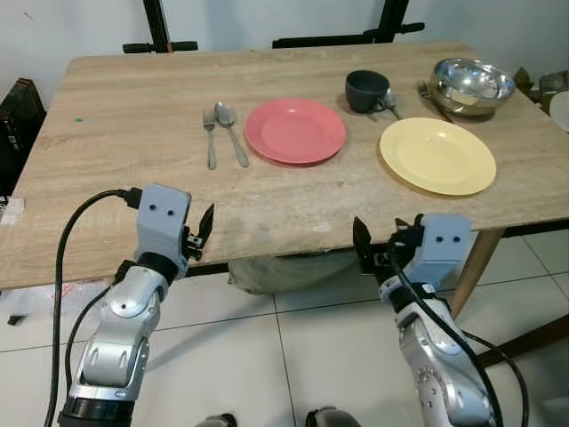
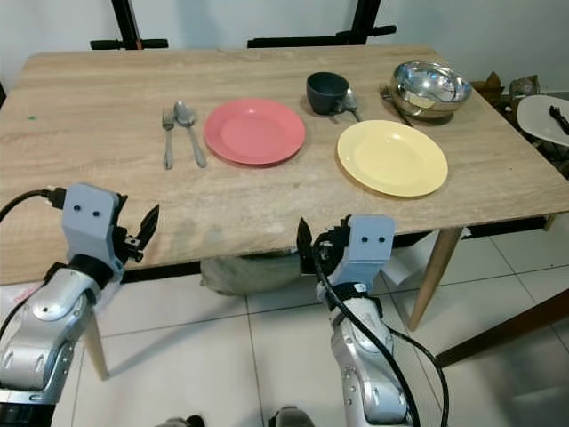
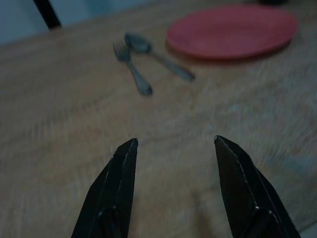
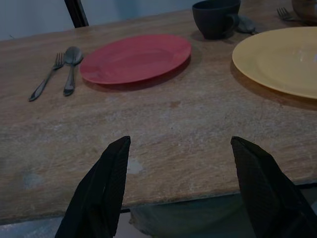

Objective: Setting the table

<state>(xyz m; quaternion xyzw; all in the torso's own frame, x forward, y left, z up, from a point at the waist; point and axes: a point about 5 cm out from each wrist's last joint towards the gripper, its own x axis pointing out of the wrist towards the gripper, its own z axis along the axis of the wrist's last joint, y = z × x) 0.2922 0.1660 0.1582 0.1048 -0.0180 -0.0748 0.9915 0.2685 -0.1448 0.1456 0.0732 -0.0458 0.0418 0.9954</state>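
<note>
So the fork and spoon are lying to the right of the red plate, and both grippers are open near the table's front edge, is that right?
Not quite. The fork and spoon lie to the left of the red plate, as the left eye view shows. The rest holds: left gripper and right gripper are open near the table's front edge.

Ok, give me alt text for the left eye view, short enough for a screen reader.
A wooden table holds a fork and spoon left of a red plate, with a yellow plate, dark cup and steel bowl to the right. Both claws, left and right, hover open at the near edge.
</note>
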